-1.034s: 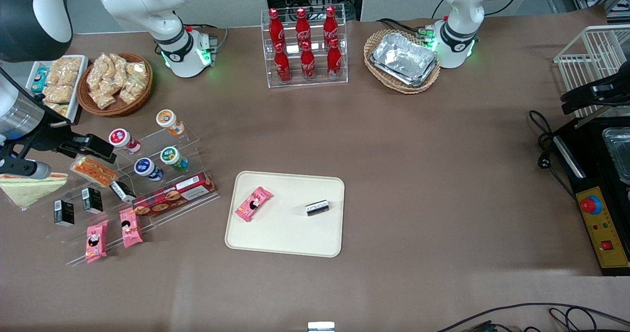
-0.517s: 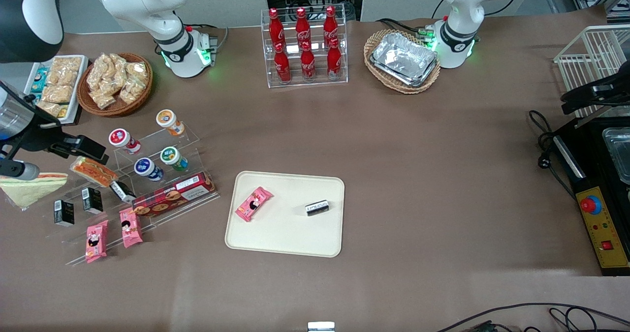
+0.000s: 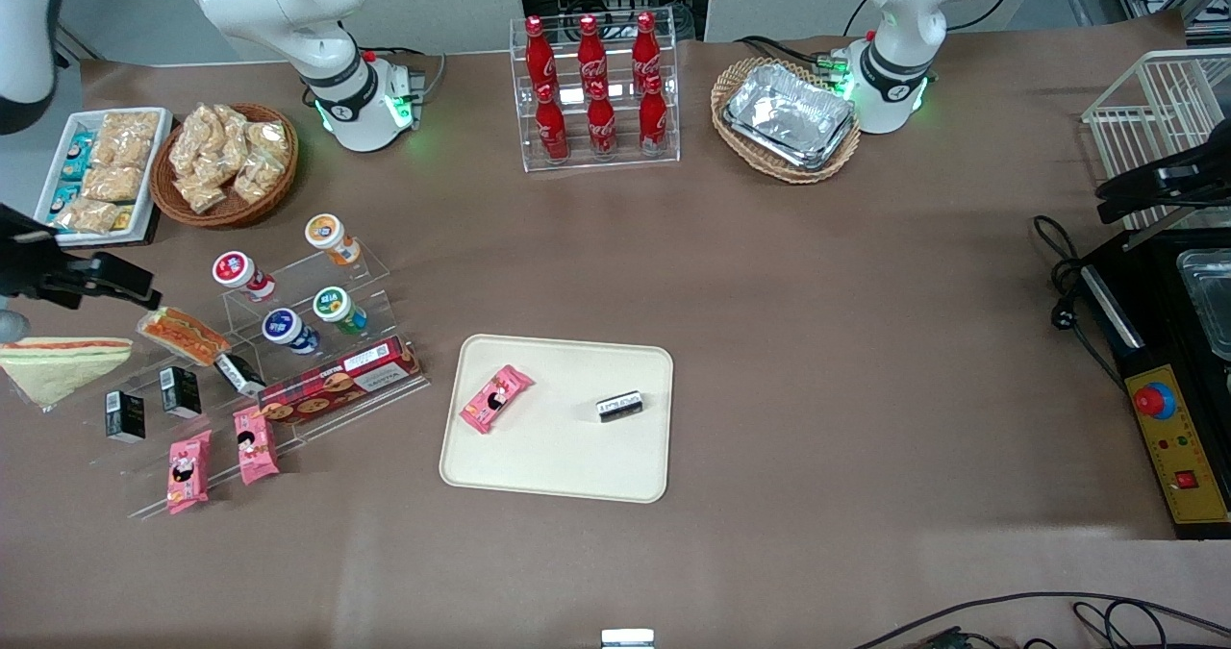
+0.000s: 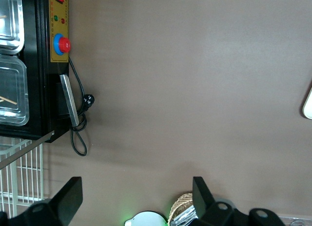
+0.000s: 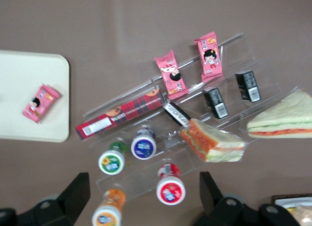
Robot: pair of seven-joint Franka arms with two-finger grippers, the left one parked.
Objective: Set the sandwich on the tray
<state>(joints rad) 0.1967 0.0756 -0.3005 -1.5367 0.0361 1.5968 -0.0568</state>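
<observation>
The sandwich (image 3: 60, 365), a pale cream wedge with a red and green filling strip, lies on the table at the working arm's end, beside the clear display steps; it also shows in the right wrist view (image 5: 285, 114). The cream tray (image 3: 567, 461) lies flat mid-table and holds a pink snack packet (image 3: 495, 398) and a small black box (image 3: 619, 406); one end of the tray shows in the wrist view (image 5: 29, 75). My right gripper (image 3: 91, 280) hangs above the table just farther from the camera than the sandwich, apart from it. In the wrist view the gripper (image 5: 144, 197) is wide open and empty.
A smaller wrapped sandwich with orange-red filling (image 3: 183, 334) sits on the clear steps (image 3: 317, 399) beside several cups, black boxes, pink packets and a red biscuit box (image 3: 339, 379). A snack basket (image 3: 226, 163), white bin (image 3: 101, 168), cola rack (image 3: 596, 91) and foil-tray basket (image 3: 787, 118) stand farther back.
My gripper has drawn away from the sandwich toward the working arm's end, partly leaving the front view. The sandwich has not moved.
</observation>
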